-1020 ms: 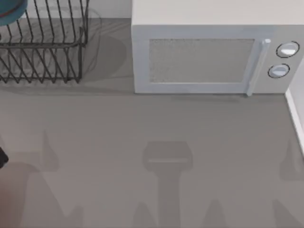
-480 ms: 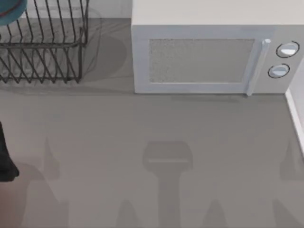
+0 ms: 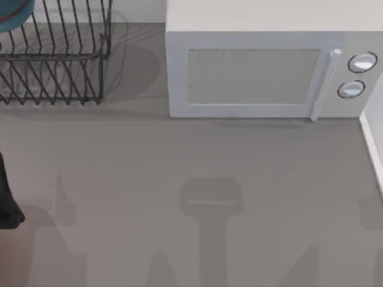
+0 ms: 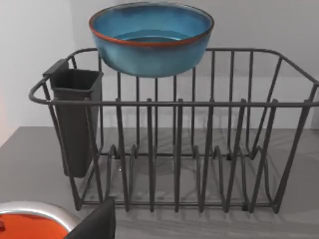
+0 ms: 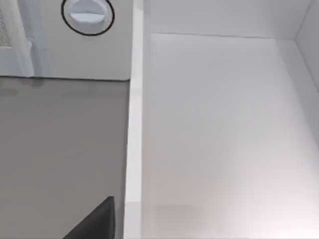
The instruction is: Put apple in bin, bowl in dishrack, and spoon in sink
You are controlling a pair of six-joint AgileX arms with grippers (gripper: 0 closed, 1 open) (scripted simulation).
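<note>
**Observer:** Your left gripper [image 4: 99,224] showed as one dark wedge low in the left wrist view. Spread or pressed together, I could not tell. Your left arm [image 3: 7,197] sat at the table's left edge.

**Recorder:** What lay beyond it?

**Observer:** Just beside it was a silver-rimmed round thing [image 4: 35,211], orange-red inside. Past that stood the dark thin-wire metal dishrack [image 4: 174,149], with a dark box-shaped holder [image 4: 75,119] hung on one end. The round deep teal-blue bowl with a thin reddish-brown rim [image 4: 152,37] sat high at the rack's far side.

**Recorder:** And your right side?

**Observer:** Your right gripper [image 5: 97,219] was over the grey table [image 5: 60,149], beside the white sink basin [image 5: 214,124]. Its grip I could not tell. The white box-shaped microwave [image 3: 257,72] stood at the back.
</note>
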